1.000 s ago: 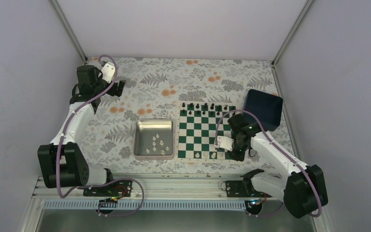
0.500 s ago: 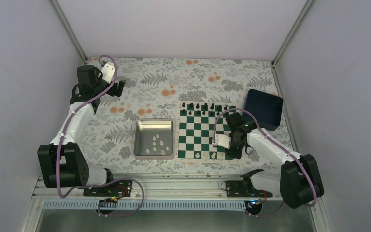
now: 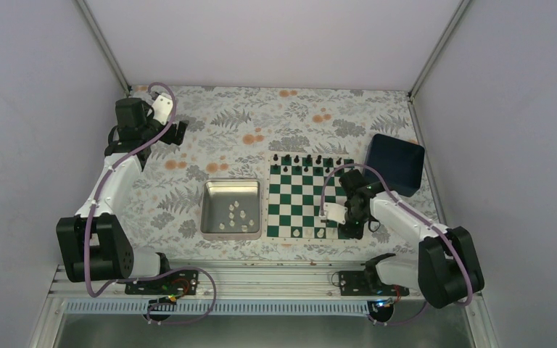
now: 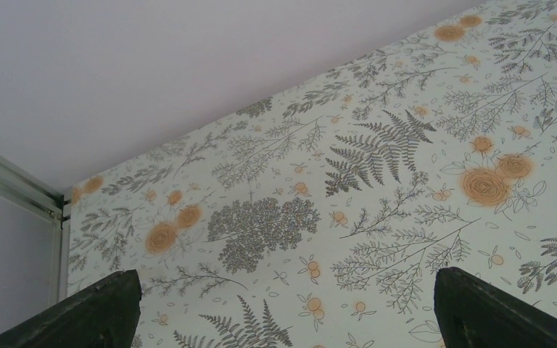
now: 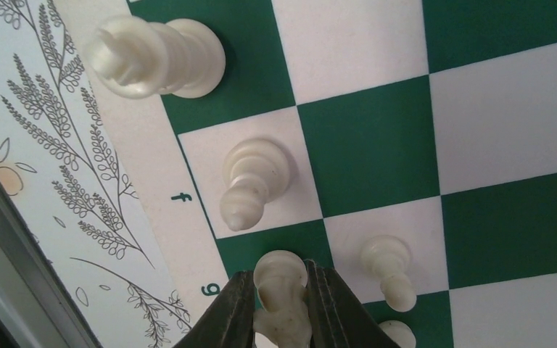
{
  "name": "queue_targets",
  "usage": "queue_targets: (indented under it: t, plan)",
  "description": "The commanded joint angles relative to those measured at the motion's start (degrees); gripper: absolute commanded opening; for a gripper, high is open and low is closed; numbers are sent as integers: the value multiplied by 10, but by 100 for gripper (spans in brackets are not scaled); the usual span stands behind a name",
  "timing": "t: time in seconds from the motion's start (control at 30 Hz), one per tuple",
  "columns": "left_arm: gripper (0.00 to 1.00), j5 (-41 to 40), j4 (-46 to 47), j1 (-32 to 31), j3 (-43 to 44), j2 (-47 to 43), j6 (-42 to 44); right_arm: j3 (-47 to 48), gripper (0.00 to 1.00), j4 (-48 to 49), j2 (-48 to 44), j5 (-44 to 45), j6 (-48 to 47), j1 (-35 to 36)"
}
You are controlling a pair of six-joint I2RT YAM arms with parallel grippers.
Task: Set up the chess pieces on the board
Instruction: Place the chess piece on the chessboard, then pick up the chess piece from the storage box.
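**Top view.** The floral surface [image 3: 261, 123] is seen from above. The board [image 3: 297, 199] is laid flat right of centre, its edges parallel to those of the surface. A silver tray [image 3: 221, 194] is set just beside the board's left edge. A dark blue box [image 3: 399, 163] is placed at the board's far right corner.

**Hands.** The left hand [image 3: 178, 134] is held near the far left corner of the surface, well apart from the board. In the left wrist view this hand [image 4: 286, 279] is seen released, its fingers [image 4: 109, 312] spread wide above the pattern. The right hand [image 3: 348, 226] is lowered over the near right part of the board.

**Pieces.** Black pieces [image 3: 308, 158] are lined upright along the board's far edge. Loose cream-white pieces [image 3: 236, 214] are gathered in the tray; how they lie cannot be told at this size.

**Right wrist view.** The right hand [image 5: 281, 301] is shown clenched on a held piece [image 5: 281, 272]. The held piece is cream-white and placed over a green square at the near border. Its long axis is upright, with the base toward the board and the upper part gripped. Whether the base touches the square cannot be told. Three neighbouring white pieces are stood upright: a tall piece [image 5: 152, 58] on green, a slimmer piece [image 5: 254, 177] on the white square by the letter f, and a pawn [image 5: 388, 264] just beside the held piece.
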Motion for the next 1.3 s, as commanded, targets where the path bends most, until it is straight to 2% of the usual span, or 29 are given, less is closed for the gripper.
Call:
queue_targets:
  t: [0.0, 0.33, 0.57, 0.9, 1.03, 1.17, 1.27]
  plan:
    - [100, 0, 5, -2, 7, 2, 6, -2, 12, 8, 9, -8, -10, -6]
    - [100, 1, 4, -3, 7, 3, 6, -2, 14, 12, 19, -6, -9, -7]
    - [100, 1, 4, -2, 6, 3, 7, 27, 24, -22, -3, -11, -12, -7]
    - [100, 4, 4, -2, 8, 0, 6, 173, 36, -137, -20, -56, -25, -8]
    - [100, 5, 4, -2, 11, 0, 5, 257, 41, -150, -3, -89, -25, -3]
    - [100, 7, 3, -2, 12, -1, 4, 340, 47, -129, 41, -92, 6, 43]
    - [100, 8, 3, -2, 13, -1, 4, 388, 52, -81, 91, -48, 51, 108]
